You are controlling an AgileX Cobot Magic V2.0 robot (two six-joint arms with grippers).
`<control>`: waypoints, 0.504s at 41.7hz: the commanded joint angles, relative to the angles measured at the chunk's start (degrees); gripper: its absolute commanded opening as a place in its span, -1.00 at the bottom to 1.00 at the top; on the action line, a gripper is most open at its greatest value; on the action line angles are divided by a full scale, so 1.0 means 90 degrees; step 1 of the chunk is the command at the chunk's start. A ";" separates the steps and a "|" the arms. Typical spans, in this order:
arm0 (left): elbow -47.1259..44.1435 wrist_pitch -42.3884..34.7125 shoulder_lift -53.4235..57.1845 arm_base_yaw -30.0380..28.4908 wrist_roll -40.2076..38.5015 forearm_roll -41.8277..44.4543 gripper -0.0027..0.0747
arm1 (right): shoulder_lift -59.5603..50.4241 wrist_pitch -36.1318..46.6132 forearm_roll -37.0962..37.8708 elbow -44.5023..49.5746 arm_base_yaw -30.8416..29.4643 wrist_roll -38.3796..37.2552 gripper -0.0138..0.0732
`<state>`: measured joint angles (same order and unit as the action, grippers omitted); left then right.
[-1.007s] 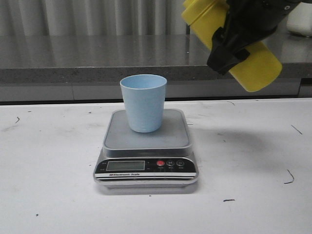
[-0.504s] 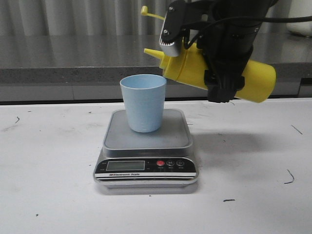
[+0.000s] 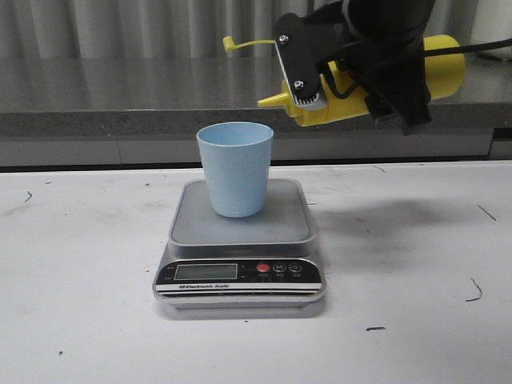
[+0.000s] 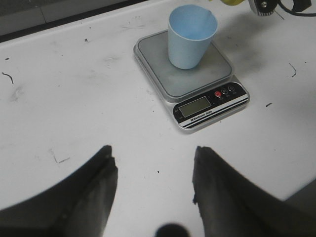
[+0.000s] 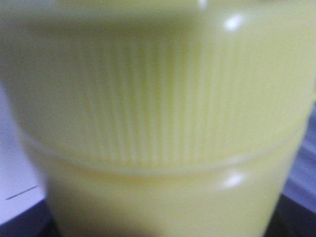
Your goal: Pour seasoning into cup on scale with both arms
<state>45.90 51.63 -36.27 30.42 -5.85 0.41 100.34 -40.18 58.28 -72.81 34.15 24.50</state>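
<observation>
front view: right gripper (image 3: 352, 76) clenches the seasoning bottle (image 3: 444, 64), now lifted nearly level, nozzle up right of the cup (image 3: 235, 168), so pouring looks paused.
scale (image 3: 240, 232): cup sits on it, unmoved.
left wrist: left gripper (image 4: 153, 173) half open, empty, near the scale.
right wrist: just yellow bottle.

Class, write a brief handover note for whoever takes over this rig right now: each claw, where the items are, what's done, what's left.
Right claw: shut on the seasoning bottle, held roughly level, nozzle toward the cup but short of its rim.
Left claw: open, empty, hovering over the table short of the scale.
Cup stands upright on the scale platform.
Done: bottle lifted and tipped.
Left: bring the nozzle over the cup and pour. No stream visible.
</observation>
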 commanded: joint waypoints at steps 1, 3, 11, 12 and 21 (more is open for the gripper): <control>0.0162 -0.0423 0.0000 0.0039 -0.0056 -0.0008 -0.01 | -0.0304 0.0120 0.1105 -0.0254 -0.0006 0.0008 0.16; 0.0162 -0.0423 0.0000 0.0039 -0.0056 -0.0008 -0.01 | -0.0304 0.0160 0.1317 -0.0254 -0.0006 0.0008 0.16; 0.0162 -0.0423 0.0000 0.0039 -0.0056 -0.0008 -0.01 | -0.0304 0.0355 0.1930 -0.0254 -0.0006 0.0008 0.15; 0.0162 -0.0423 0.0000 0.0039 -0.0056 -0.0008 -0.01 | -0.0304 0.0371 0.1962 -0.0254 -0.0006 0.0008 0.15; 0.0162 -0.0423 0.0000 0.0039 -0.0056 -0.0008 -0.01 | -0.0296 0.0519 0.1988 -0.0254 -0.0006 0.0008 0.15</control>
<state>45.90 51.63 -36.27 30.42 -5.95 0.41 100.38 -35.36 71.31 -72.81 34.17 24.50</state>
